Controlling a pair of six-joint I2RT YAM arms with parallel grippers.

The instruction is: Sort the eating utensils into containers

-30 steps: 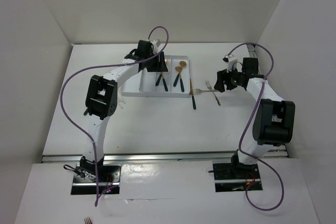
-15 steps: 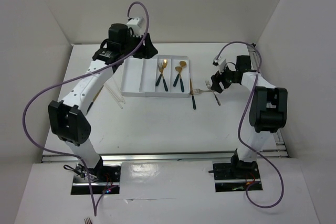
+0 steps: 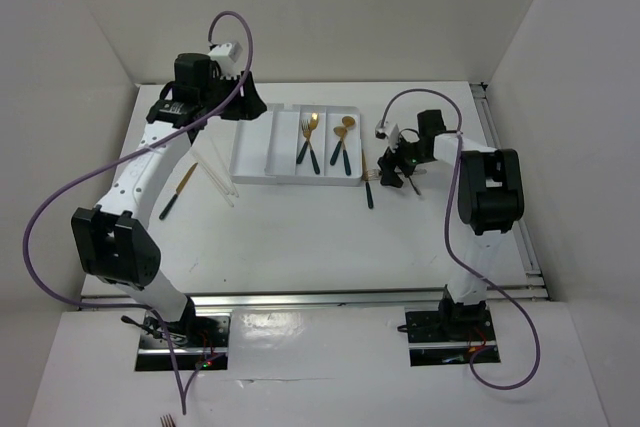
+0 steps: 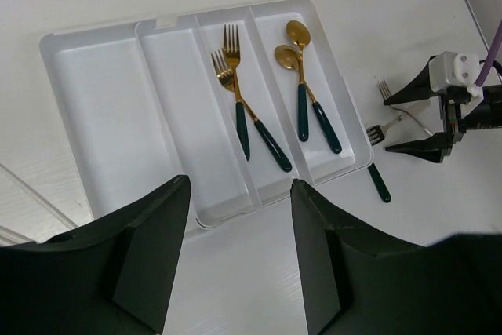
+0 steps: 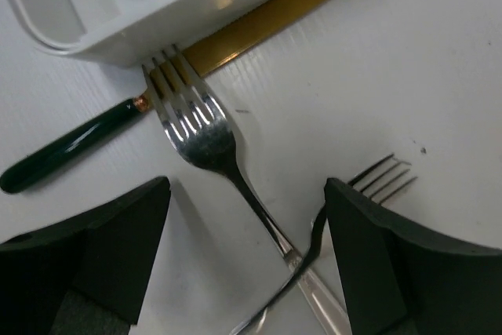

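Right end effector (image 5: 247, 194) gapes wide, empty, over two crossed silver forks (image 5: 196, 135) right of the tray (image 4: 94, 100); left end effector (image 4: 239, 209) hovers open, empty. Two gold forks (image 4: 235, 92) and two spoons (image 4: 298, 45) lie sorted; two knives (image 5: 259, 17) also wait on the tabletop (image 3: 300, 237).

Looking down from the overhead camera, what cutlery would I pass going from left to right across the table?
Lone knife on the table → two gold forks in the white tray → two gold spoons one compartment over → second knife just outside the tray's right wall.
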